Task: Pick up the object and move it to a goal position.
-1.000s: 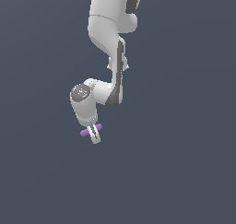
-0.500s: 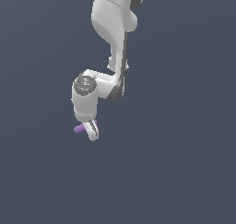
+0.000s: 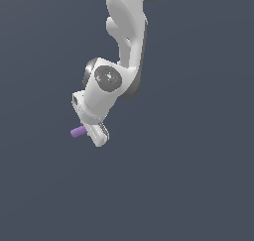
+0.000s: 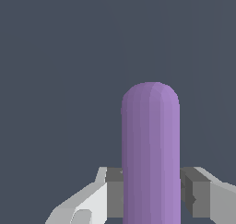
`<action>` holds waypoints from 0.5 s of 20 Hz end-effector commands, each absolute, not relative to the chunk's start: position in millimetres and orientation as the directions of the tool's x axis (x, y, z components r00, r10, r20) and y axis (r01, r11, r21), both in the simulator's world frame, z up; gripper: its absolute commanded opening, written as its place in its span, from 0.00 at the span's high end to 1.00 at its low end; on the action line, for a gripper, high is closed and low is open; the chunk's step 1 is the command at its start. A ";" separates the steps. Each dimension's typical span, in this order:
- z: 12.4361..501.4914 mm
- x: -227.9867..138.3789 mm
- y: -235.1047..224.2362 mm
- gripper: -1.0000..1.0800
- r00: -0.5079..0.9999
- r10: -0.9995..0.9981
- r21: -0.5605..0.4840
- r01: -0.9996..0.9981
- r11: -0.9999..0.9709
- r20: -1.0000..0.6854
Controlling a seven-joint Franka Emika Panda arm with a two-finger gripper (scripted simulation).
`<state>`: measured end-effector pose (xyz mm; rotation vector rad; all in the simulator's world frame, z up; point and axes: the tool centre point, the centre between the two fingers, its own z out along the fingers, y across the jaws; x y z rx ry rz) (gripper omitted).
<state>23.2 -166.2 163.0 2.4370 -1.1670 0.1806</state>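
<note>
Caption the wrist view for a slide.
Purple rod clamped between the gripper fingers, rounded end pointing away, against plain grey.

No readable text, labels, brands, numbers or signs anywhere in either view.

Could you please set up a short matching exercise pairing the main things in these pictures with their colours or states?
Things:
1. purple capsule rod
2. gripper
3. arm link
4. finger pads

Descriptions:
A. white, leading up out of the exterior view
B. grey, pressed against the rod's sides
C. shut on the rod
D. smooth with a rounded end, sticking out toward the exterior view's left

Pairs: 1-D, 2-C, 3-A, 4-B
</note>
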 end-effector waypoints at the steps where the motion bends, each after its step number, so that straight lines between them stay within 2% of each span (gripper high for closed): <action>1: 185.6 27.8 -165.0 1.00 0.665 -0.670 0.373 -0.744 -0.555 0.330; 10: 270.4 49.7 -142.9 1.00 0.767 -0.479 0.559 -0.640 -0.528 0.426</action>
